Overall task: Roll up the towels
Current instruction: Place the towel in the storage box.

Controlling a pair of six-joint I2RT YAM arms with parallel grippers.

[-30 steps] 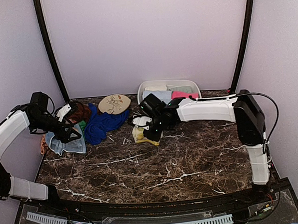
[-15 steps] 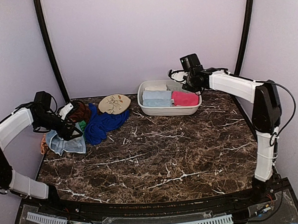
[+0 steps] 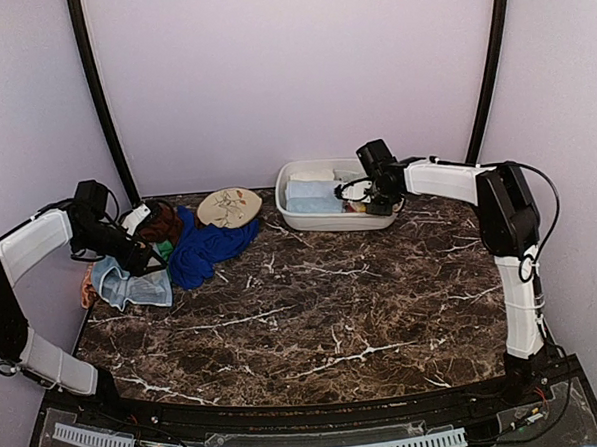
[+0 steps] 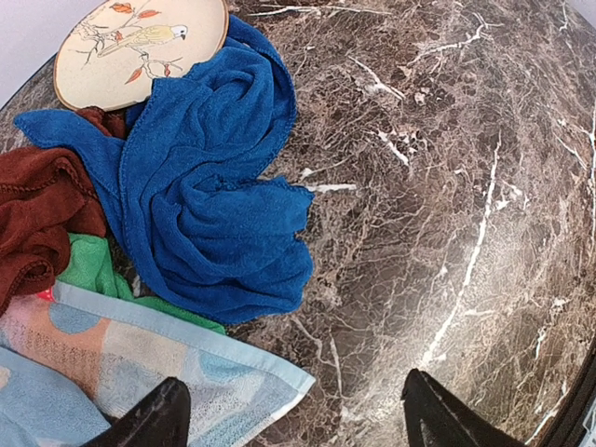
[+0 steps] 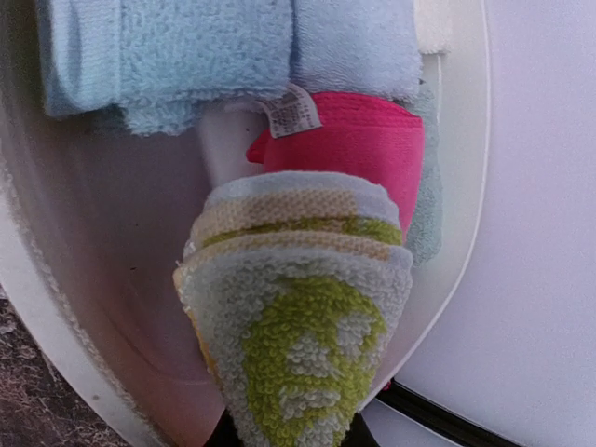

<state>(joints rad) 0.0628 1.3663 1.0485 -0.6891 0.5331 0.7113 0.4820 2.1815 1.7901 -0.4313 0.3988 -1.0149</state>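
My right gripper (image 3: 369, 200) is down inside the white basin (image 3: 318, 222), shut on a rolled yellow-green towel with pale patches (image 5: 298, 354); the roll hides its fingertips. Behind that roll lie a hot pink towel (image 5: 358, 149) and pale blue rolled towels (image 5: 168, 56). At the left, my left gripper (image 4: 293, 424) hovers open over the table beside the loose pile, with nothing between its fingers. The pile holds a royal blue towel (image 4: 205, 186), a brown towel (image 4: 37, 214), a green towel (image 4: 93, 265) and a pale blue patterned towel (image 4: 140, 363) whose corner lies next to the left finger (image 4: 149, 424).
An oval beige disc with a bird pattern (image 3: 230, 207) lies behind the pile, between it and the basin. The basin's wall (image 5: 93, 242) curves close round the held roll. Black frame posts stand at both back corners.
The right arm carried the yellow-green roll from the table's middle up to the basin and lowered it inside. The left arm has shifted only slightly by the pile.
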